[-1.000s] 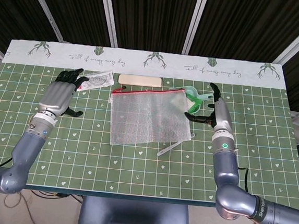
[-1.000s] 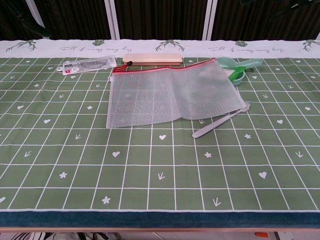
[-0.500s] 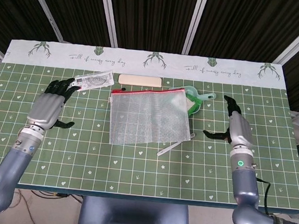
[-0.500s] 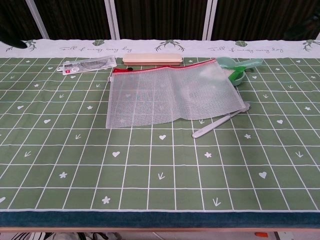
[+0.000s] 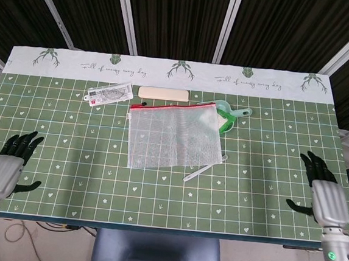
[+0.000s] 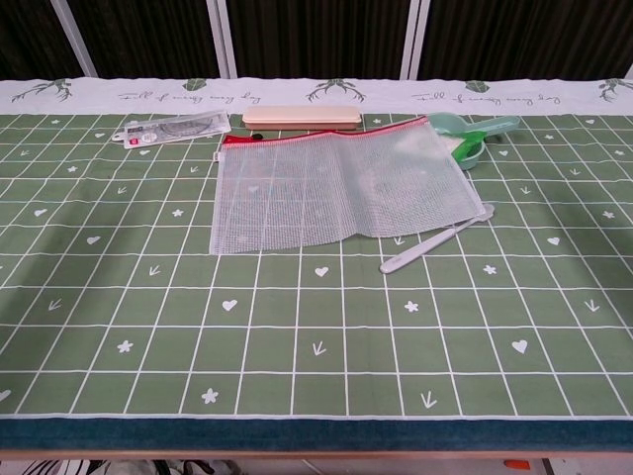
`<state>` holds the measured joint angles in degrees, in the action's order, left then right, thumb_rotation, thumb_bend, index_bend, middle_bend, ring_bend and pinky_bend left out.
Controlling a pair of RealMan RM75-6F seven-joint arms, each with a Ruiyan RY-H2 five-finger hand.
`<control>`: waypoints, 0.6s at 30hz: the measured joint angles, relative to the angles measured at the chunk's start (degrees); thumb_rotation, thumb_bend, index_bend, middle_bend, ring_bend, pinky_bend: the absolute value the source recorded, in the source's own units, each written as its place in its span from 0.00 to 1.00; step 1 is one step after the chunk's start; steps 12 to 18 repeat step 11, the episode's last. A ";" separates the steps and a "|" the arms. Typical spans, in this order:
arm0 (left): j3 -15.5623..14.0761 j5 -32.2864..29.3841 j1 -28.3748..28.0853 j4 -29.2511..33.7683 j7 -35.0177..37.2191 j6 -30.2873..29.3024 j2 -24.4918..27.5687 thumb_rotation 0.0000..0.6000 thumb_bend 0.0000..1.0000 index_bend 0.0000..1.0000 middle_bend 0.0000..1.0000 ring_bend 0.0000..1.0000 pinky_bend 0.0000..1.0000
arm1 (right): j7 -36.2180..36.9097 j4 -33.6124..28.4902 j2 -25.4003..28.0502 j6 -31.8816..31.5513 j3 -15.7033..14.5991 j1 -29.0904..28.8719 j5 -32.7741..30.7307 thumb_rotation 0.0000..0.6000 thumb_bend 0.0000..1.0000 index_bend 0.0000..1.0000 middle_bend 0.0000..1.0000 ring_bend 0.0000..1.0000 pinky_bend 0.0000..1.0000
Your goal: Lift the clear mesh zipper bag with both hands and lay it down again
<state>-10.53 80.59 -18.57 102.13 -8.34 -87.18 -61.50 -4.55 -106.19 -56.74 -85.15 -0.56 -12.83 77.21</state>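
Bag position: the clear mesh zipper bag (image 5: 174,136) lies flat on the worktop (image 5: 156,196), in the middle of its width and toward the far edge, no hand touching it.
Bag orientation: long axis runs left to right along the far edge, slightly skewed; the red zipper edge (image 6: 326,136) faces the far edge, and the open mesh body reaches toward the near edge.
Left hand: the left hand (image 5: 5,169) sits at the near left corner, fingers spread, holding nothing, well apart from the bag.
Right hand: the right hand (image 5: 327,197) sits at the near right corner, fingers apart and empty, also well apart from the bag.
Neighbours: a beige case (image 6: 301,116) lies just beyond the zipper edge; a green scoop (image 6: 471,136) sits at the bag's far right corner, partly under it; a white tool (image 6: 435,240) lies along its near right corner; a packaged ruler set (image 5: 109,93) lies off toward the far left.
Task state: judging by the flat bag and empty hands, it looks either finished or not begun; I cannot tell which.
Risk: if another lift follows, the thin flat mesh gives fingers little to catch, so one side may slip and the bag sag unevenly.
Risk of snagging: a reach at the right end could drag the scoop or tool along.
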 measured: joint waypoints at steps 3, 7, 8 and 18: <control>-0.77 3.82 2.59 -4.74 1.68 -2.98 -1.43 1.00 0.08 0.00 0.00 0.00 0.00 | 2.67 6.23 0.09 -3.73 -2.34 3.56 4.66 1.00 0.12 0.00 0.00 0.00 0.20; -0.49 7.12 5.05 -9.71 3.42 -6.43 -3.83 1.00 0.08 0.00 0.00 0.00 0.00 | 6.01 11.67 -0.85 -7.58 -3.92 7.35 8.90 1.00 0.12 0.00 0.00 0.00 0.20; -0.36 7.34 5.25 -10.16 3.50 -6.48 -4.20 1.00 0.08 0.00 0.00 0.00 0.00 | 6.40 12.09 -1.12 -7.79 -3.97 7.64 9.13 1.00 0.12 0.00 0.00 0.00 0.20; 0.35 7.51 5.70 -10.55 3.69 -5.78 -4.62 1.00 0.08 0.00 0.00 0.00 0.00 | 7.02 12.59 -1.66 -7.88 -3.86 8.21 9.28 1.00 0.12 0.00 0.00 0.00 0.20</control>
